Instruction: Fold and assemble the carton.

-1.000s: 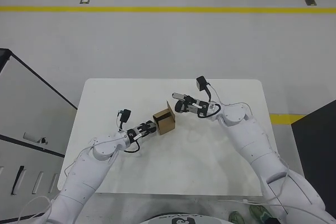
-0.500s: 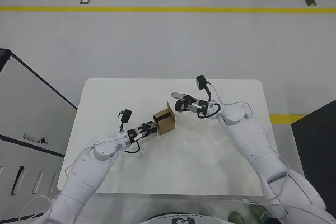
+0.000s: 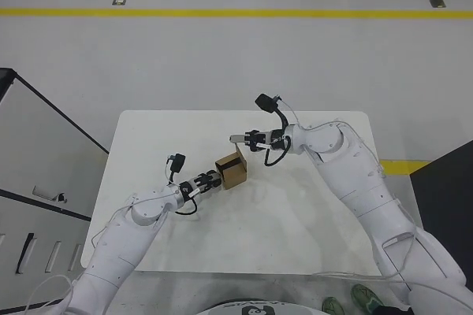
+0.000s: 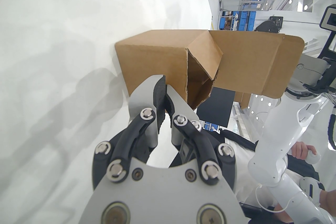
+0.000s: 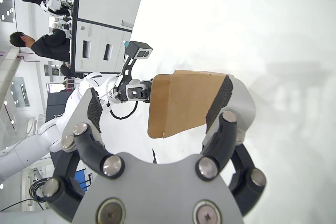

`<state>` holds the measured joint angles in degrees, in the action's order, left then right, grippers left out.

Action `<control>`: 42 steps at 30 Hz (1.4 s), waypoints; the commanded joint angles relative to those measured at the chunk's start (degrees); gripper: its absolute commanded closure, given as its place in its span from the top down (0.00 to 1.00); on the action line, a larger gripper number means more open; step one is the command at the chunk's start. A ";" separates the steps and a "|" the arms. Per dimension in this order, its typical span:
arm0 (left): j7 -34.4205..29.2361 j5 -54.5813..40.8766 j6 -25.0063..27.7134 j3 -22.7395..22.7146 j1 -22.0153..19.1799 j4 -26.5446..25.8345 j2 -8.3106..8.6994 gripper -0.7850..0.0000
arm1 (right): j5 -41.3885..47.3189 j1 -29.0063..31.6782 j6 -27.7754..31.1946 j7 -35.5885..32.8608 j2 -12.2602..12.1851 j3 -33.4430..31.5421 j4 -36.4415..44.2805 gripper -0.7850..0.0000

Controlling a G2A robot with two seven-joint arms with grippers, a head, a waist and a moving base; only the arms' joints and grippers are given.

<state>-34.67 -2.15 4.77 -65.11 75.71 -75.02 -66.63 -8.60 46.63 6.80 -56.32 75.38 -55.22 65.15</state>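
While the top view takes in the whole white counter (image 3: 315, 236), with the brown carton (image 3: 232, 171) standing near its middle between the two arms, it shows the fingers too small to judge. The left wrist view gives the carton's open end, one small flap (image 4: 203, 57) bent inward and a tall flap (image 4: 252, 62) standing beyond it; the inside is in shade and hard to read. The left gripper (image 4: 164, 87) has its fingers pressed nearly together, pinching the carton's near edge, which they hide. Seen from the right wrist, the right gripper (image 5: 160, 88) has its fingers spread wide on either side of the tall flap; one pad (image 5: 220, 99) lies against it or just beside it, I cannot tell which.
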 commanded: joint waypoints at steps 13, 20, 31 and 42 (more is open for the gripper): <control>0.00 0.00 0.00 0.00 0.00 0.00 0.00 0.00 | -2.33 -0.14 0.64 -5.87 -1.21 -1.61 0.90 1.00; 0.00 0.00 0.00 0.00 0.00 0.00 0.00 0.00 | -4.84 0.51 -0.19 -6.01 -2.32 -3.79 1.47 1.00; 0.00 0.00 0.00 0.00 0.00 0.00 0.00 0.00 | -7.97 -1.96 -0.16 -8.57 -1.78 0.59 0.34 0.55; 0.00 0.00 0.00 0.00 0.00 0.00 0.00 0.00 | -9.75 -7.37 0.73 -9.22 0.14 6.55 -2.42 0.43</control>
<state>-34.67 -2.15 4.77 -65.11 75.71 -75.02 -66.63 -18.36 39.74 7.45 -65.49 75.33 -49.15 62.99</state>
